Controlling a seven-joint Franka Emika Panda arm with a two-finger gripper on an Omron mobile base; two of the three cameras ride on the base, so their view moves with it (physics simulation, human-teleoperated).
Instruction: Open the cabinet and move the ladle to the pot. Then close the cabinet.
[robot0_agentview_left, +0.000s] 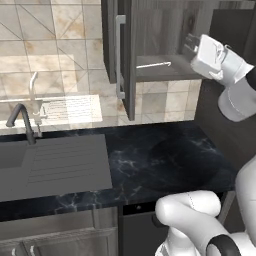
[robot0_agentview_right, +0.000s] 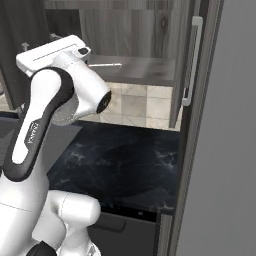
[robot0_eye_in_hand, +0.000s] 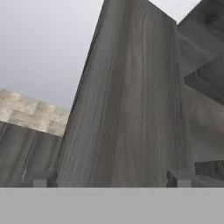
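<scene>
The cabinet (robot0_agentview_left: 150, 45) hangs above the dark marble counter (robot0_agentview_left: 165, 160) with both doors swung out; the left door (robot0_agentview_left: 127, 60) stands edge-on with its long bar handle toward the sink (robot0_agentview_left: 55, 165), and the right door (robot0_agentview_right: 187, 60) shows at the far side in the right base view; so opening looks done and the step in hand, as I judge it, is the reach for the ladle (robot0_agentview_left: 153, 64). It lies flat on the lower board of the cabinet, near the front edge, its thin handle running along the board; the arm has the gripper (robot0_agentview_left: 190, 46) raised to that level, just right of the ladle and apart from it, jaws spread wide with nothing between them. From the hand view the tips (robot0_eye_in_hand: 39, 178) frame only wood grain, so the hand seems aimed at a panel rather than at the ladle itself. Next it would need to swing left and drop a little so the fingers straddle the thin handle, then close; a slim, shiny rod lying flat leaves little to pinch, and the open left door stands close to the path out. The pot I cannot place from here; the counter under the cabinet shows none. The ladle's round bowl is hard to make out, only a pale line shows; the cabinet's top is cut off, and the arm's white bulk covers its left part in the right base view.
</scene>
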